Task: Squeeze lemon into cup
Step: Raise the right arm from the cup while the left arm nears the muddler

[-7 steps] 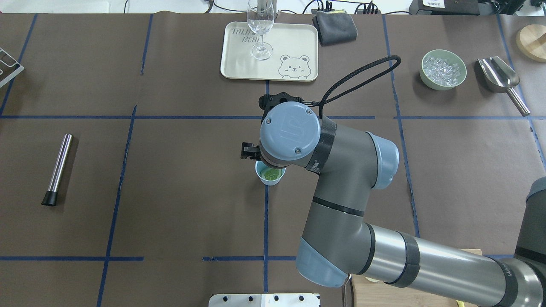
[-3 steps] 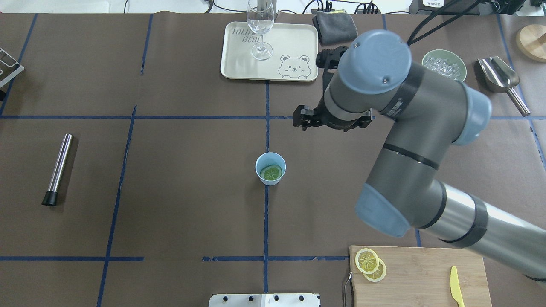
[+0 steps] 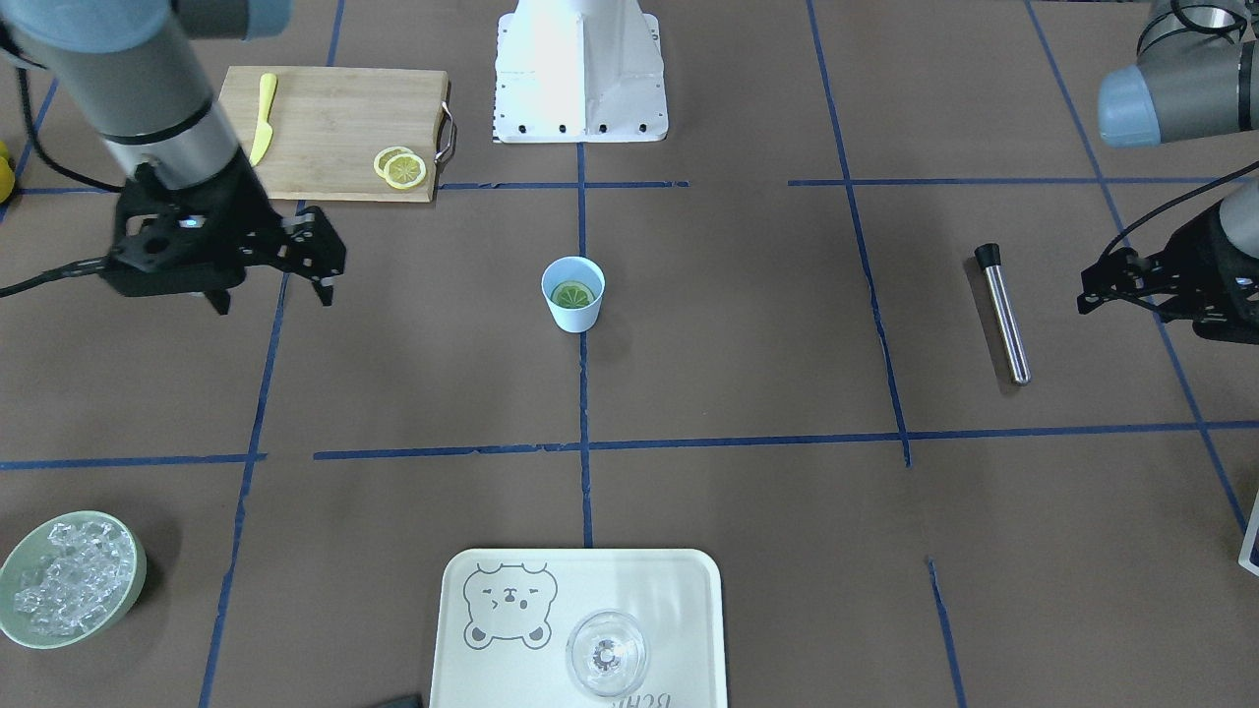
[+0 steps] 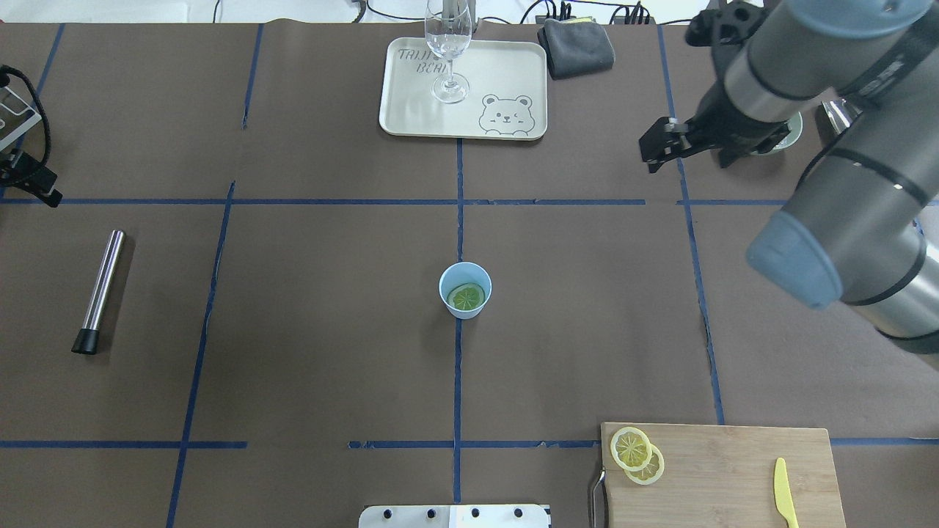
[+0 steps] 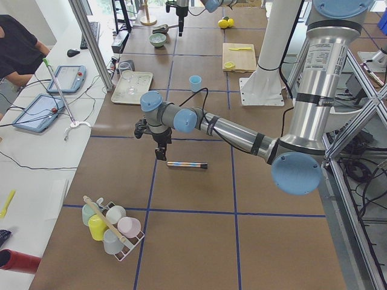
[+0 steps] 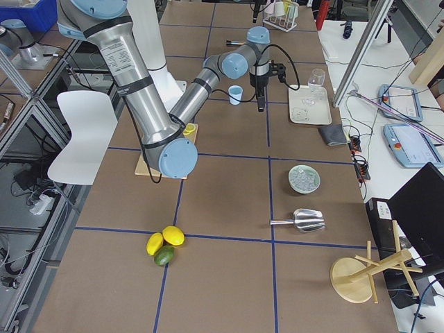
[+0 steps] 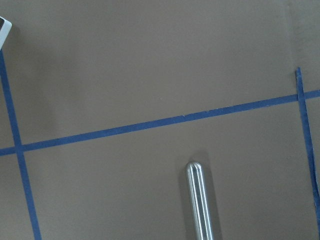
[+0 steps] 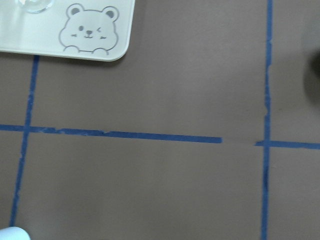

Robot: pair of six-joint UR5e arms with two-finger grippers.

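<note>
The light-blue cup (image 4: 464, 291) (image 3: 572, 295) stands upright at the table's middle on a blue tape line. A lime slice (image 4: 467, 297) (image 3: 571, 293) lies flat inside it, looking greenish against the blue. My right gripper (image 4: 688, 155) (image 3: 272, 291) hangs open and empty well away from the cup, near the bowl of ice. My left gripper (image 3: 1161, 300) (image 4: 22, 180) is at the table's far left end, open, beside the steel bar's far end.
A steel bar (image 4: 99, 290) (image 7: 200, 205) lies left of the cup. A tray (image 4: 506, 66) with a wine glass (image 4: 449, 51) sits at the back. The cutting board (image 4: 719, 469) holds two lemon slices (image 4: 637, 453) and a yellow knife (image 4: 785, 491). Bowl of ice (image 3: 69, 580).
My right arm has swung from over the cup toward the back right, gripper empty. The slice stays in the cup. My left gripper has come in at the left edge.
</note>
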